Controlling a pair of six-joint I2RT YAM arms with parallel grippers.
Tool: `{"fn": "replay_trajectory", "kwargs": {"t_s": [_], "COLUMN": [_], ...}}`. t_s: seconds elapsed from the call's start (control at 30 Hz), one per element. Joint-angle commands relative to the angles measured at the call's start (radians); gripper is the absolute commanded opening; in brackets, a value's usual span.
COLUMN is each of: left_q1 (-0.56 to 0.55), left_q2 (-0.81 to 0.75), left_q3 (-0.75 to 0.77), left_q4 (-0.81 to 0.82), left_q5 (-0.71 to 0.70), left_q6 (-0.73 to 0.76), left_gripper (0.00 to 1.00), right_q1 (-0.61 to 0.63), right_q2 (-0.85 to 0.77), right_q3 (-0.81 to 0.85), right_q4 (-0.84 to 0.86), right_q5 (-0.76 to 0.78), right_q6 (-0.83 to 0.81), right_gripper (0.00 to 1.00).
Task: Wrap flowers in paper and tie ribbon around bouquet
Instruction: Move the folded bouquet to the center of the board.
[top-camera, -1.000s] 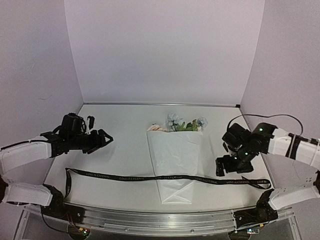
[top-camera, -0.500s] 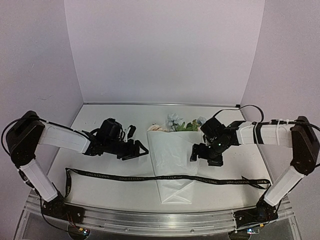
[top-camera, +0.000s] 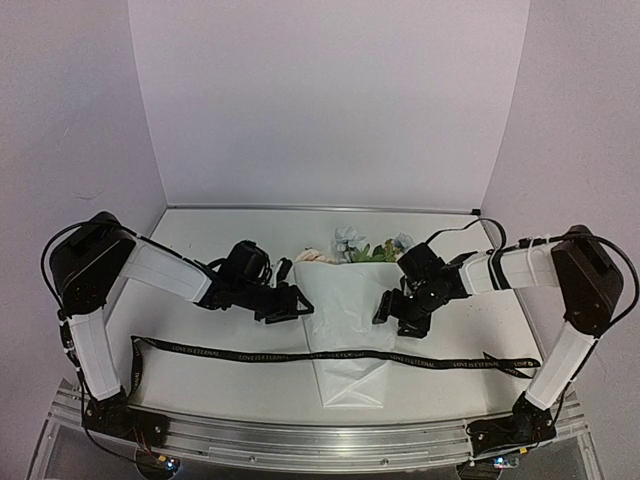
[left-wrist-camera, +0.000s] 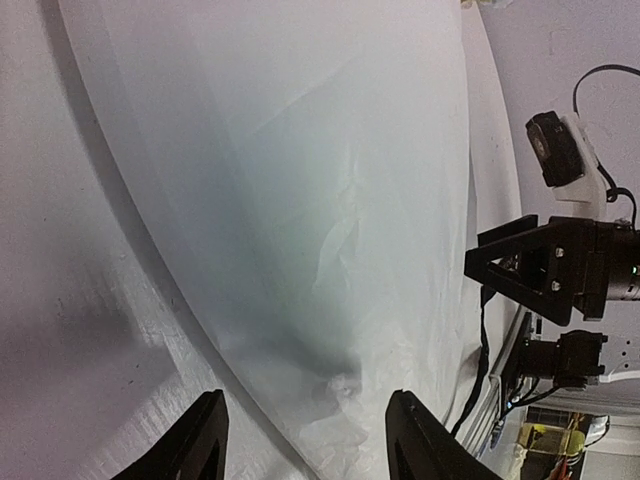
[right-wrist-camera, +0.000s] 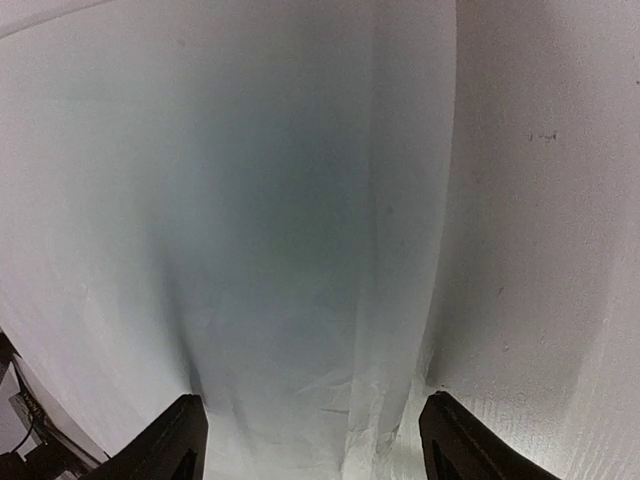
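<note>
Bench (top-camera: 200, 250): white. It carries everything.

Bouquet (top-camera: 348, 320): a white paper cone lying mid-bench, wide end far, folded narrow end near.
- Risk: the paper (left-wrist-camera: 330, 200) is thin and loosely folded. A pinch on one layer only would likely peel the wrap open or tear it.
- Risk: uneven pulls from the two sides could twist the cone and spill the stems.
- As a container, the cone holds the flowers (top-camera: 362, 246). Only blooms and leaves show, at the far mouth. The stems are hidden inside.

Ribbon (top-camera: 240, 352): black with pale lettering, laid left to right across the cone's near part.
- It is untied, and both ends are loose on the bench.
- Risk: dragging the cone could shift the ribbon out of place, or a tail could snag an arm.

Left jaws: at the cone's left edge, moderately apart, holding nothing. The paper edge sits between them in the left wrist view.

Right jaws: at the right edge, wider apart, straddling the paper fold, not clamped.
</note>
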Motion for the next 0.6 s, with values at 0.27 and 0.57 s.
{"fn": "replay_trajectory", "kwargs": {"t_s": [0.27, 0.57], "left_q1": [-0.016, -0.004], "left_q2": [0.078, 0.148], "left_q3": [0.133, 0.251], "left_q4": [-0.06, -0.153], "left_q5": [-0.006, -0.042], "left_q6": [-0.024, 0.006], "left_gripper": [0.43, 0.29], "right_q1": [-0.011, -0.032], "right_q2": [0.071, 0.128], "right_q3": [0.038, 0.112], "right_q4": [0.065, 0.068], "right_q5": [-0.08, -0.089], "right_q6": [0.032, 0.01], "right_gripper": [0.35, 0.15]}}
